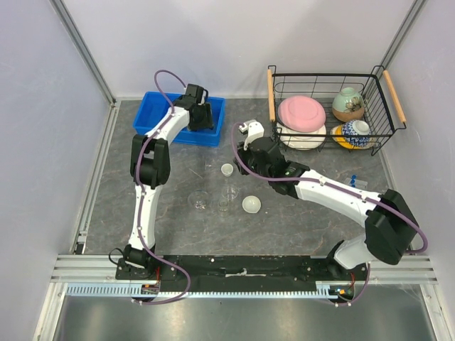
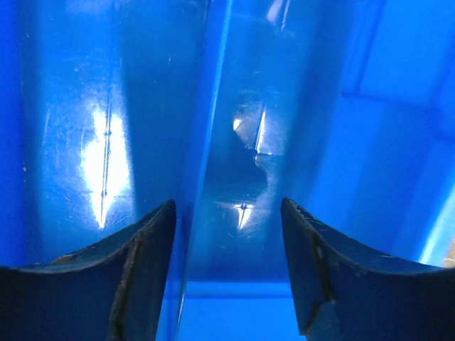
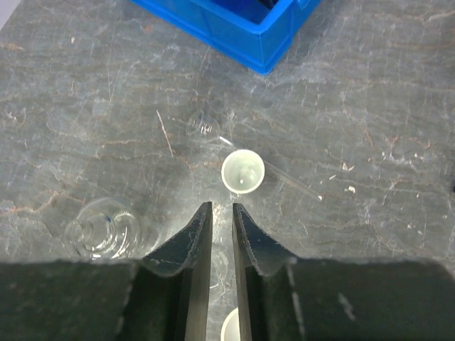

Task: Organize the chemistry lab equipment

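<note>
Two end effectors work well apart. The left end effector (image 2: 227, 206) hangs inside the blue bin (image 1: 151, 108), its jaws wide apart and empty, and a clear piece (image 2: 252, 142) glints just beyond its tips. The right end effector (image 3: 222, 207) hovers over the table (image 3: 370, 106), jaws narrowed to a slit and gripping nothing. A white cup (image 3: 243, 171) sits just ahead of its tips, and a clear flask (image 3: 103, 231) stands off to its left.

A: Left arm?
B: Rises from its base at 7 o'clock, elbow bent, reaching toward 12 o'clock; left gripper (image 2: 227, 206) points downward, jaws well apart.
A: Right arm?
B: From 5 o'clock, forearm low toward 10 o'clock; right gripper (image 3: 222, 207) jaws nearly together, a narrow slit between
</note>
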{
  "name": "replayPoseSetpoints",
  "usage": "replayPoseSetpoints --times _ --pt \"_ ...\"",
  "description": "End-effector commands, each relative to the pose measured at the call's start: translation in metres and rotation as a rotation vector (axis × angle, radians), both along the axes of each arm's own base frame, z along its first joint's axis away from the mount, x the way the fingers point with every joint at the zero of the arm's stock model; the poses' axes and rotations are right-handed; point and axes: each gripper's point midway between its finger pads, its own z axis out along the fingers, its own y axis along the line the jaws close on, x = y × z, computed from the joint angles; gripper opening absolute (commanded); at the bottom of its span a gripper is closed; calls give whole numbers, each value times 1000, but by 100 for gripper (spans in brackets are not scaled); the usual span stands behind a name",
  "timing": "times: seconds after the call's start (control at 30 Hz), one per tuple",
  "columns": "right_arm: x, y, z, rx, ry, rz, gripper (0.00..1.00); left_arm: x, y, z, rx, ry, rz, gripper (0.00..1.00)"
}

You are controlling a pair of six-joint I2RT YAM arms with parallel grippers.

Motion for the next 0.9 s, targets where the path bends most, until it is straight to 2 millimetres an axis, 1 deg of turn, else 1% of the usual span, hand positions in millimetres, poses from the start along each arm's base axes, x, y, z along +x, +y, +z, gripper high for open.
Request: replayPoseSetpoints --times 0.0,0.03,0.1,0.13,0.2,0.23,0.27,0.4,0.57,0.6,0.67,0.73,0.77,0.83,0.87 --pt "-10 0 11 68 -6 17 23 -4 -1 -4 1 -3 -21 63" --pt "-12 -1 11 71 -3 18 23 -6 -2 -6 1 2 -25 56" --pt "-14 -3 9 76 3 15 22 -9 -2 -10 3 14 -23 48" --pt "-16 -3 8 78 6 16 22 -11 -2 -11 3 19 -25 42" --pt "-17 -6 7 77 10 10 20 -14 -2 -15 5 31 -22 37" --pt "-18 -7 6 74 12 9 20 -17 -4 -17 5 41 -26 31" --pt "-19 -7 7 79 12 9 19 -19 -5 -17 3 44 -23 28" --pt "-23 -9 8 90 19 8 18 -29 -5 -21 15 65 -13 2" --pt "-31 -14 8 97 19 7 18 -43 -9 -25 32 85 -8 2" --pt "-32 -15 9 98 20 8 17 -47 -14 -24 35 85 -15 2" --pt "-35 -17 9 98 20 5 17 -54 -18 -29 39 98 -13 2" --pt "-38 -19 10 98 19 6 17 -58 -24 -26 31 89 -17 2" --pt "-39 -20 10 101 18 3 17 -64 -25 -31 34 102 -17 2" --pt "-42 -22 14 110 11 4 16 -70 -30 -29 22 100 -12 2" --pt "-44 -22 13 112 12 5 16 -75 -32 -34 21 107 -12 2"
